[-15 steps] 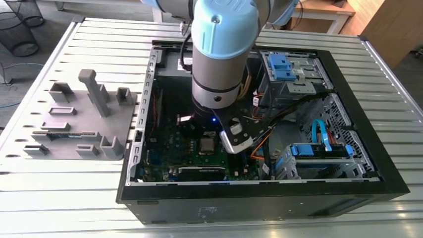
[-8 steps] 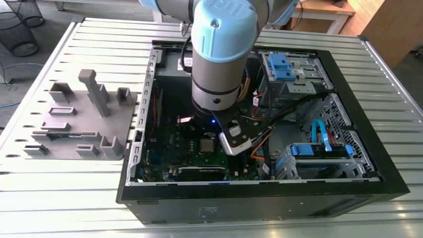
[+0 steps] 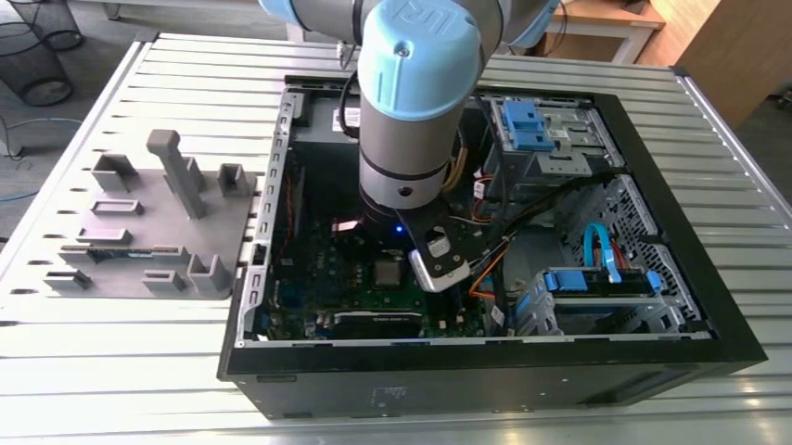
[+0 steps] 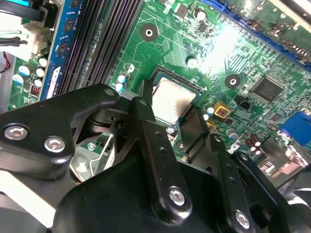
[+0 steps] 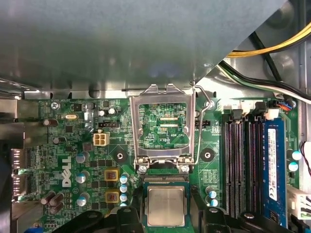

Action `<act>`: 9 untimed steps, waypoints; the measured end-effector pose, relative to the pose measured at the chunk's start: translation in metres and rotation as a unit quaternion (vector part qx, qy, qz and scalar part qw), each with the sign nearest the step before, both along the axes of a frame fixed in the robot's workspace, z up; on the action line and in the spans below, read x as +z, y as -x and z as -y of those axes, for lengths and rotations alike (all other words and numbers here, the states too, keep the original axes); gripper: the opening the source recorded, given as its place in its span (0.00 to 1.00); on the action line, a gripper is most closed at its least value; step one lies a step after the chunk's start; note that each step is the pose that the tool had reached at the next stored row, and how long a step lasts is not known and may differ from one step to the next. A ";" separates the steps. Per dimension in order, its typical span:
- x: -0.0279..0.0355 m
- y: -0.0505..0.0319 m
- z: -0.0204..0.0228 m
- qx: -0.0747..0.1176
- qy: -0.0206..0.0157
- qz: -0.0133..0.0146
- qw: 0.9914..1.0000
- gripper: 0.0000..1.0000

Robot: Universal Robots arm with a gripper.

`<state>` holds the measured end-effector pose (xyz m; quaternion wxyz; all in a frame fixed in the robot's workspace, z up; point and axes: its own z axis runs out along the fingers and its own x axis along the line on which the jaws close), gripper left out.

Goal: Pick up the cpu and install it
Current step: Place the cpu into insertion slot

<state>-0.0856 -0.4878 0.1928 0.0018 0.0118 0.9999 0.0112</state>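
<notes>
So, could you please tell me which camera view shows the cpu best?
The first wrist view: the cpu faces the camera squarely, its whole silver top visible. The second wrist view shows it obliquely; the exterior view shows just a small pale square.

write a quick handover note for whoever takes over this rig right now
Gripper: open, down inside the computer case, its fingers on either side of the cpu, with a gap to it in the first wrist view.
Cpu: lying flat in the socket on the motherboard, silver top up.
Done: the cpu has been picked up and set into the socket; it looks level, though full seating cannot be confirmed.
Left: the hinged frame stands open and the lever is unlatched, so the cpu is not locked in.
</notes>
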 end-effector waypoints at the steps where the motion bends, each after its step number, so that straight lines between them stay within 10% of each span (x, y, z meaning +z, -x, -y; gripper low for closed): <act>1: -0.0006 0.0000 0.0000 0.000 0.000 0.000 1.000 0.47; 9: -0.0024 0.0000 0.0000 0.006 0.000 0.000 1.000 0.47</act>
